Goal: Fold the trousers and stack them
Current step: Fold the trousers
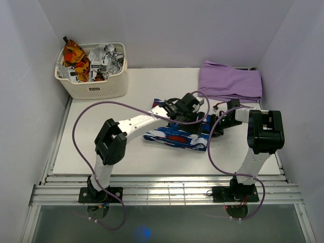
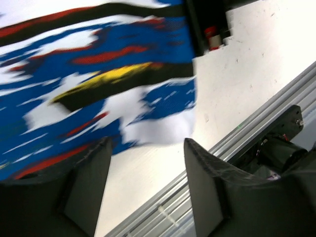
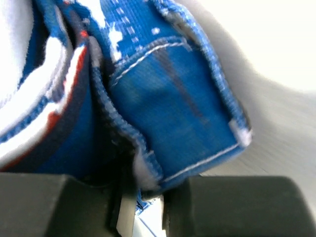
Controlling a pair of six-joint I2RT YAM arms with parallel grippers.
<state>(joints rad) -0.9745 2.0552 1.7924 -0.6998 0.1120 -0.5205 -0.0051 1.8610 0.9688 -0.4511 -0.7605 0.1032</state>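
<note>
The trousers [image 1: 174, 135] lie as a long, narrow folded bundle at the middle of the surface [image 1: 101, 152], running from left to right between the two arms.

The right pincer [image 3: 140, 197] is slightly open and still opening at the bundle's right end. In the right wrist view, a stitched blue hem lies at the tips of its parted jaws.

The left pincer [image 2: 145, 160] stands released. Its jaws are apart with nothing between them, and the cloth lies just beyond the tips on the surface. It hovers over the right part of the bundle, probably so the folded layer can rest under its own weight.

The fold looks partly made, and stacking is not yet done.

A folded lilac garment [image 1: 230, 81] lies at the far right corner, apart from the bundle, and may serve as the stack.

A basket [image 1: 96, 90] of printed clothes [image 1: 91, 61] stands at the far left, well apart.
</note>
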